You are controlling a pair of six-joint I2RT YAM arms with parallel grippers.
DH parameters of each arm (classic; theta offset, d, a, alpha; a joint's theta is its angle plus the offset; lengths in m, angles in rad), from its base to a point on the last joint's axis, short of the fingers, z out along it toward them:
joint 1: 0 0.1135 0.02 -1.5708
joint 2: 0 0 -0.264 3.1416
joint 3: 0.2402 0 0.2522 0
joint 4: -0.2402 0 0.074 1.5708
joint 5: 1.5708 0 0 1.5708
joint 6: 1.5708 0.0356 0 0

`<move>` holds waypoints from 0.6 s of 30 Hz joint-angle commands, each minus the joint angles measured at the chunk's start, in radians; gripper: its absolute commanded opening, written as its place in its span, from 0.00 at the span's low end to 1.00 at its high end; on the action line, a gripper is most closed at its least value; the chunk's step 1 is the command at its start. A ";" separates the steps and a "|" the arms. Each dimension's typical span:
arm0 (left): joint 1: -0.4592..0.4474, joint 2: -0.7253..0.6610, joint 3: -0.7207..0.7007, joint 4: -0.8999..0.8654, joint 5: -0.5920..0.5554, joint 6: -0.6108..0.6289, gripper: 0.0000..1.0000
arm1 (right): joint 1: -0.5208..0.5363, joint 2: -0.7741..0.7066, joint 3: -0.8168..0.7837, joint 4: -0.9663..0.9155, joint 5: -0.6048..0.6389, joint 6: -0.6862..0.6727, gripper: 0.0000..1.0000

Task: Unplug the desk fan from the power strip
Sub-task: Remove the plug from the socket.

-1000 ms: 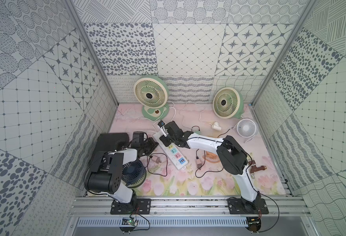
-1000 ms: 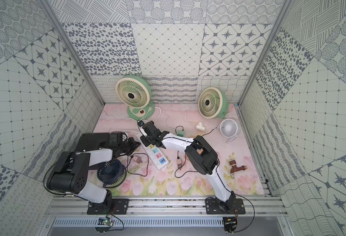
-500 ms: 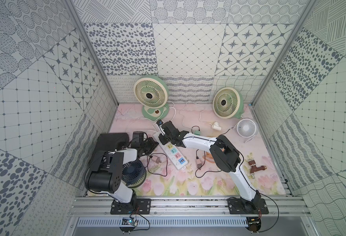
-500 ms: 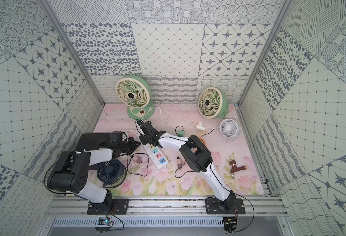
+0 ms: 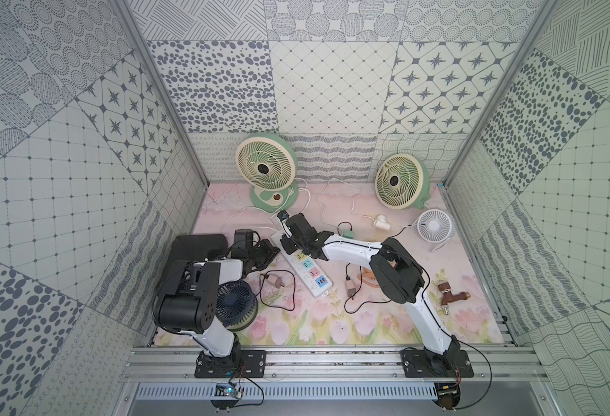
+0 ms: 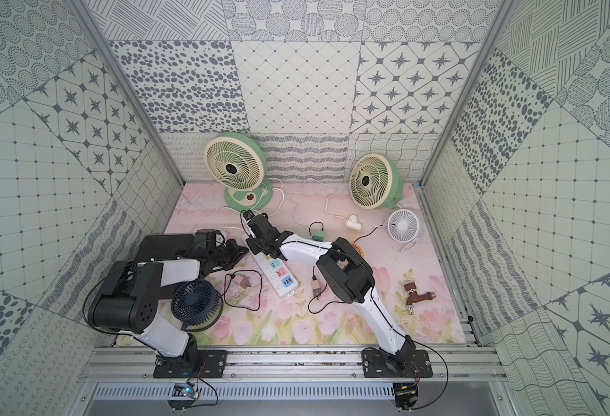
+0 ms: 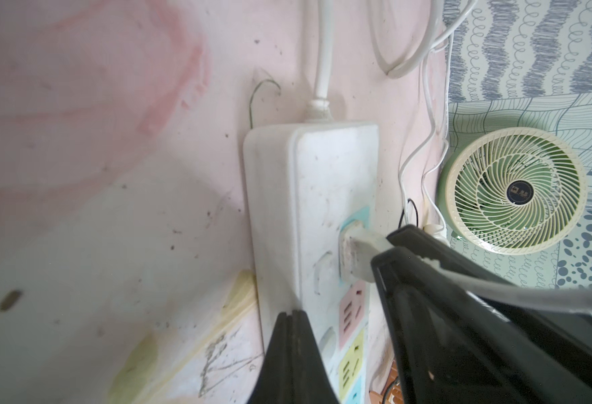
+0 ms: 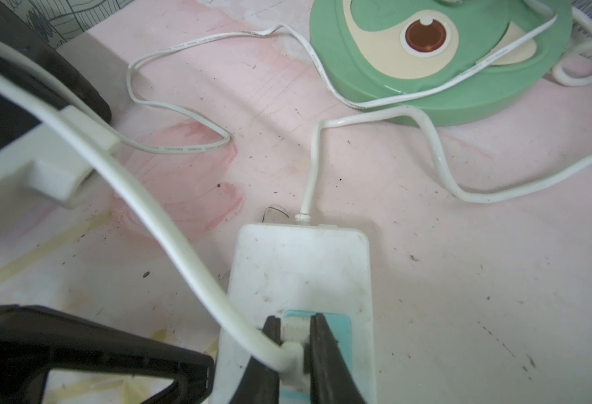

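At the right gripper (image 8: 294,332): clenched on the white plug (image 8: 291,353), one black finger flat against each side, with the plug seated in the pale blue socket (image 8: 338,325) at the cord end of the power strip (image 8: 301,266). Cut off by the edge of the right wrist view: the finger roots and the rest of the strip. Buried under the wrist in both top views, so no sight there of plug or socket. From the plug, arches up a thick white cord (image 8: 168,238) and leaves the frame; impossible to trace to any one fan.

At the left gripper (image 7: 292,325): shut tight on nothing, fingertips together at the strip's long side edge, just beside the plugged socket; touching or a hair apart, cannot tell.

In a top view, lies flat and diagonal on the pink floral mat (image 5: 368,324), mid-table, cord end toward the large green fan (image 5: 267,165), bright blue USB end toward the near rail.

Beyond the cord end: bare mat up to the fan's base (image 8: 462,70), crossed by loose white cords. On the left-arm side: crowded by that arm and a flat black slab (image 5: 197,245). On the right-arm side: open mat as far as a small green adapter (image 5: 349,235).
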 commanded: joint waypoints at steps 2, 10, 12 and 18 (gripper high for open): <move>0.005 0.018 0.029 0.103 0.051 -0.020 0.00 | 0.007 -0.014 -0.026 0.022 -0.024 0.017 0.00; 0.005 0.018 0.037 0.126 0.047 -0.020 0.00 | 0.007 -0.011 -0.035 0.030 -0.042 0.016 0.00; 0.005 0.025 0.040 0.137 0.046 -0.020 0.00 | 0.007 -0.012 -0.038 0.033 -0.043 0.015 0.00; 0.005 0.077 0.067 0.134 0.041 -0.019 0.00 | 0.004 -0.016 -0.054 0.042 -0.058 0.018 0.00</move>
